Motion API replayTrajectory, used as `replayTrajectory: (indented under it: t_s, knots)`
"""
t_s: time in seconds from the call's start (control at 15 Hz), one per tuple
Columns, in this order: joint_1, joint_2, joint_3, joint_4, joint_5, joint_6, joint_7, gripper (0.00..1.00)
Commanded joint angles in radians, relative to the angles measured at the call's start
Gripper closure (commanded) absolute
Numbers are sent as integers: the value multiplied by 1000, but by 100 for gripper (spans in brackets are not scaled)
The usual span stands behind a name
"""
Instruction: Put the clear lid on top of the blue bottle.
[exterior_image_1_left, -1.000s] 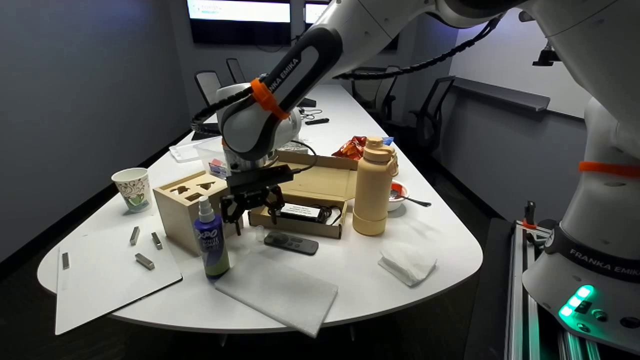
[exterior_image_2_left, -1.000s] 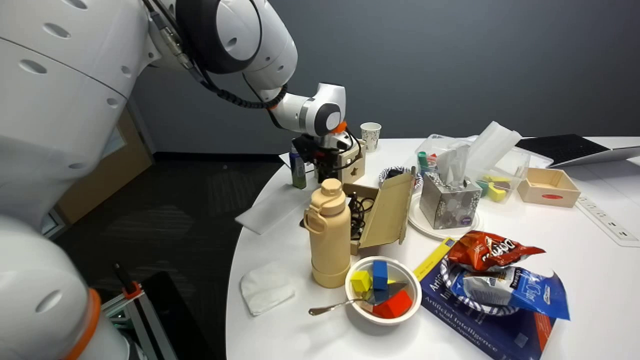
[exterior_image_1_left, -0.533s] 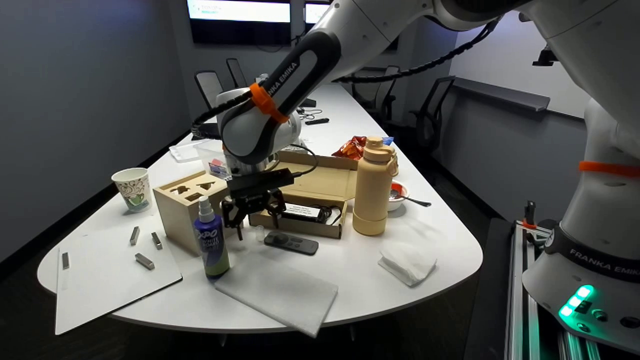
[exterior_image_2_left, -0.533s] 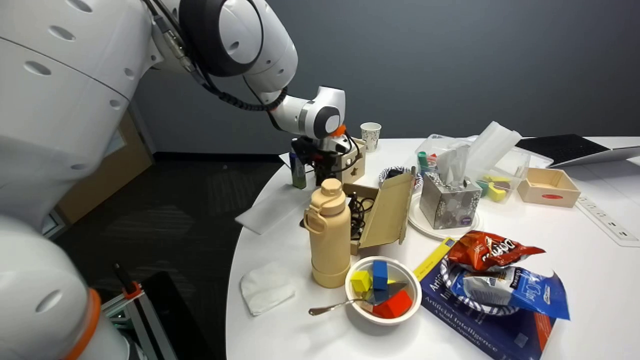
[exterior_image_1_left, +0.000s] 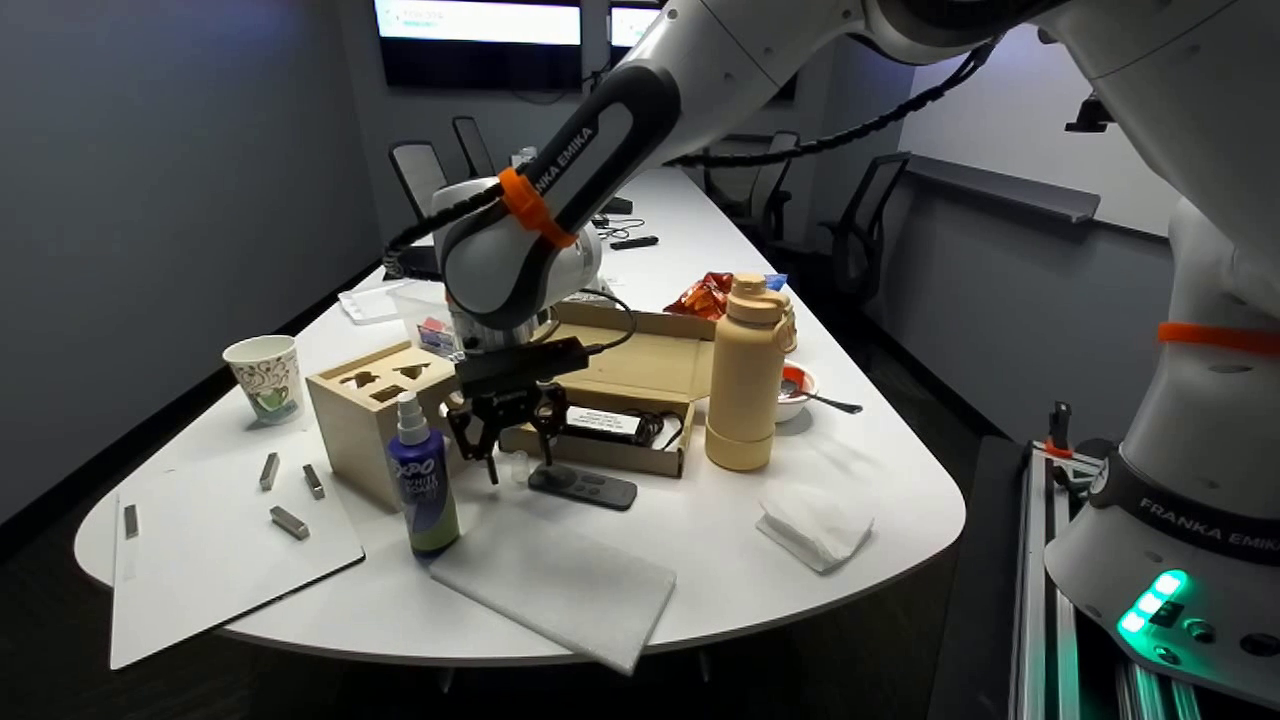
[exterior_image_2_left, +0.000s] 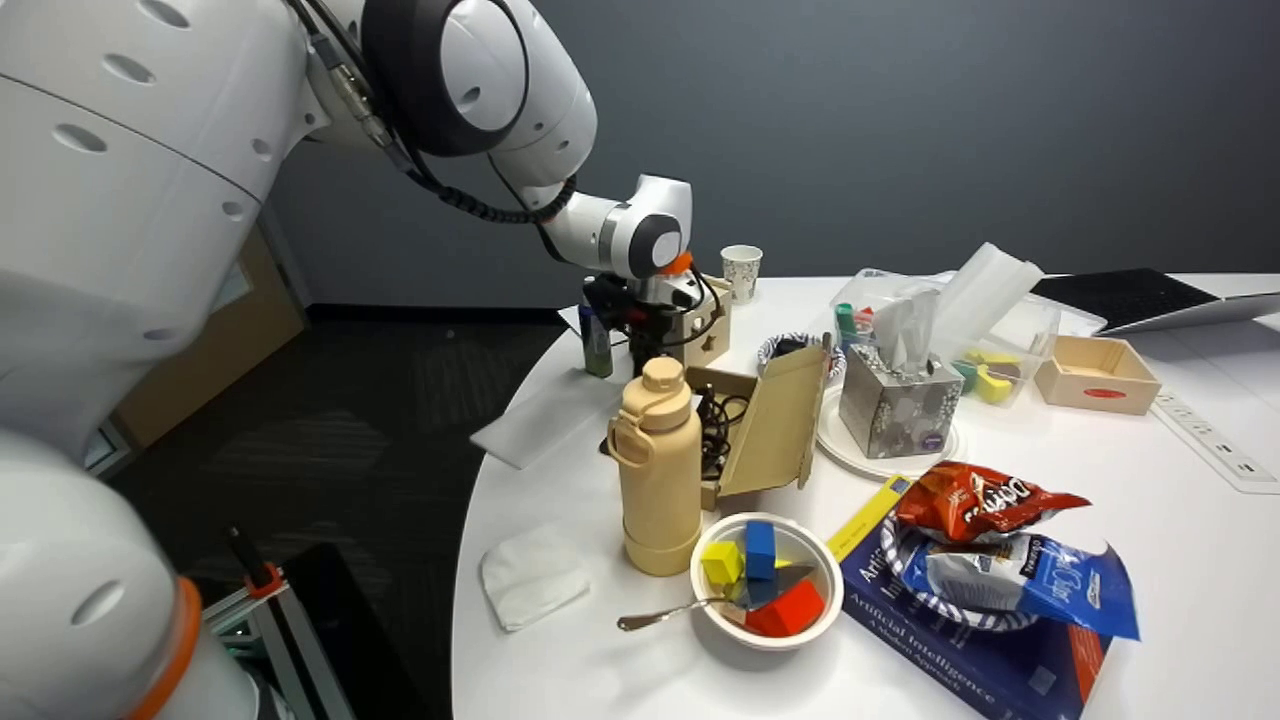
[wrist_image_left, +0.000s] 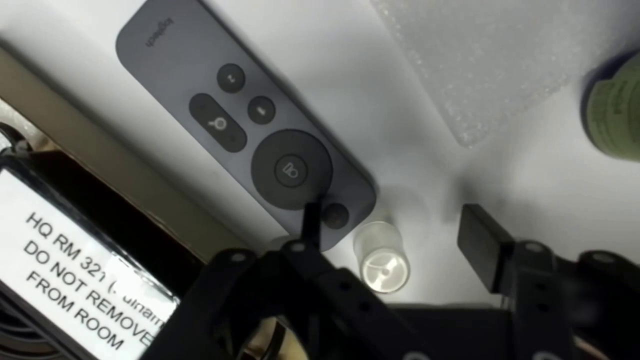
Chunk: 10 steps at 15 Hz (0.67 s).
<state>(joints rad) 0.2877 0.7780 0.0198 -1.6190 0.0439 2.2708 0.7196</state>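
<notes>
The blue bottle (exterior_image_1_left: 426, 495) is a dark-blue spray bottle with a pale sprayer top, upright on the table. It also shows in an exterior view (exterior_image_2_left: 596, 345), and its green lower part is at the right edge of the wrist view (wrist_image_left: 617, 107). The clear lid (wrist_image_left: 381, 255) is a small clear cap standing on the table; it shows faintly in an exterior view (exterior_image_1_left: 519, 467) and is hidden in the other one. My gripper (wrist_image_left: 397, 235) is open and empty, with its fingers either side of the lid, the left finger nearer to it. The gripper also shows in an exterior view (exterior_image_1_left: 520, 462).
A dark remote (wrist_image_left: 225, 100) lies right beside the lid, partly under the left finger in the wrist view. An open cardboard box (exterior_image_1_left: 590, 450) is behind it. A wooden box (exterior_image_1_left: 360, 440) stands behind the bottle. A white pad (exterior_image_1_left: 560, 580) and a tan canister (exterior_image_1_left: 745, 390) are nearby.
My gripper has moved slightly down and away from the wooden box, so its fingers come lower by the lid. It has started to close. The bottle and lid have not moved.
</notes>
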Motion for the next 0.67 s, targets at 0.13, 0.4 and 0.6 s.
replayTrajectory:
  t_s: [0.13,0.4,0.6]
  knots:
    - [2,18,-4,52,8,-45,-3,74]
    - [2,20,-9,74,2,-76,-4,98]
    - [0,17,-9,82,1,-93,-8,94]
